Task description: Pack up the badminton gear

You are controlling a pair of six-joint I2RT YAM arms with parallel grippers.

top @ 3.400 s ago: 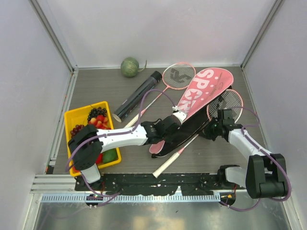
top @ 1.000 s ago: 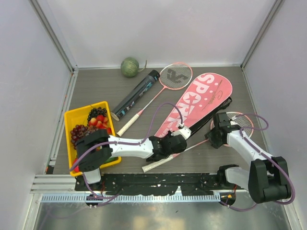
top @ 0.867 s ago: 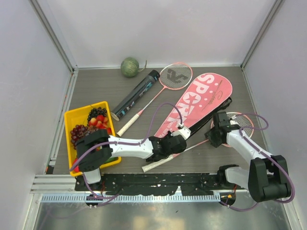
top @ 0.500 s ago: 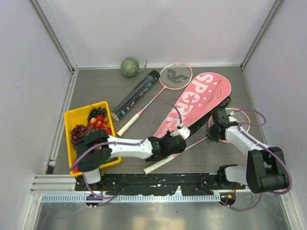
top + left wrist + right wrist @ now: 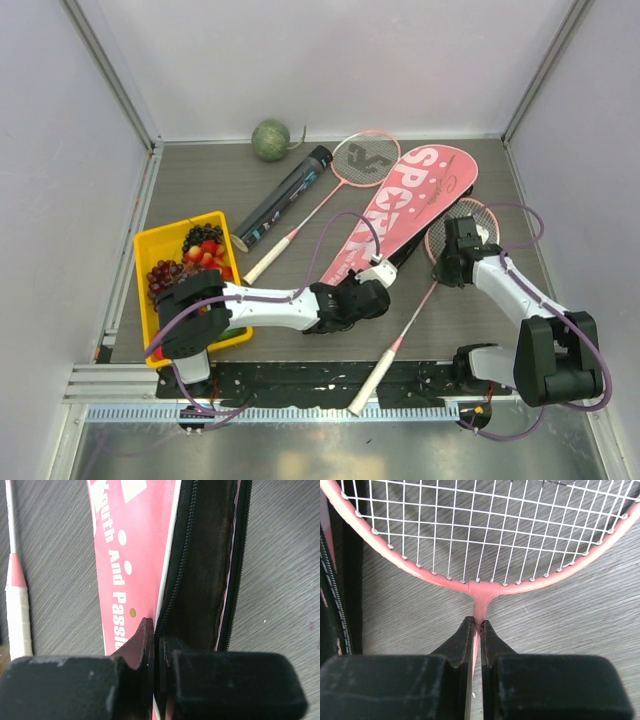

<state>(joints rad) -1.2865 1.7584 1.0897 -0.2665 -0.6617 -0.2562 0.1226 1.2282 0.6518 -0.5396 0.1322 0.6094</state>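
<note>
Where the left gripper (image 5: 372, 292) closes over the narrow end of the racket bag (image 5: 405, 210), the top view hides the grip itself. The left wrist view shows both fingers (image 5: 142, 635) clamped on the bag's pink edge (image 5: 135, 545) beside the zip. The dark lining in the bag's open mouth is too murky to show what is inside. In the right wrist view the outer rim of the near racket (image 5: 480, 587) is cut off. Whether its head (image 5: 468, 222) touches the bag's black edge cannot be told from above.

The bag is smooth pink fabric with white lettering and a black zipped gusset. Each racket has a thin pink frame, a taut white string grid and a white wrapped handle. The table (image 5: 200, 180) is grey with a wood grain.

The right gripper (image 5: 475, 622) is pinched tight on the near racket's shaft just below the throat.

Since half a second ago that racket has swung. Its handle now points at the near rail and overhangs it, and its head sits farther back. The bag's broad end has stayed about where it was.

The far racket (image 5: 362, 160), the black tube (image 5: 285, 195), the melon (image 5: 269, 139) and the yellow tray (image 5: 148, 250) lie as before.
</note>
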